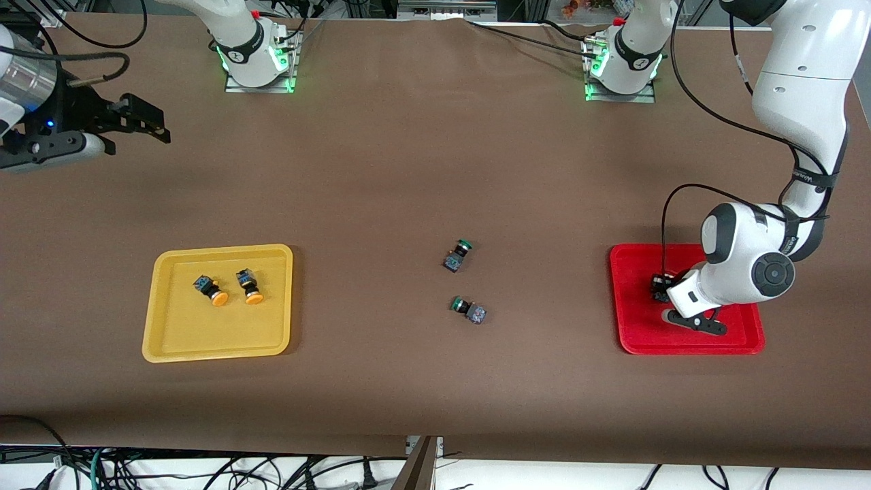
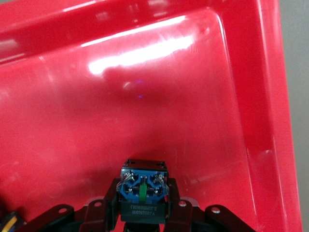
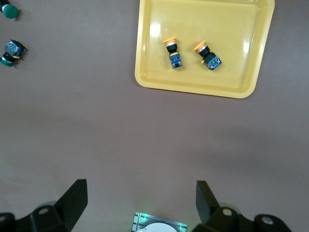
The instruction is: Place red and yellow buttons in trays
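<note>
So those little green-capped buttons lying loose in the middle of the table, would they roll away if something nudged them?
Probably only a little. Each green-capped button lies on its side, and its round cap could let it swing in an arc, but the square dark body should stop a true roll. Being small, they likely skid easily on the brown table. They look rigid, not floppy.

Right wrist view: yellow tray on the brown desk. Inside it, two yellow buttons lying on their sides, close beside each other but apart. Well away from the tray, two green-capped buttons on the bare desk. Right gripper hangs above the desk, its dark fingers spread wide, nothing between them.
</note>
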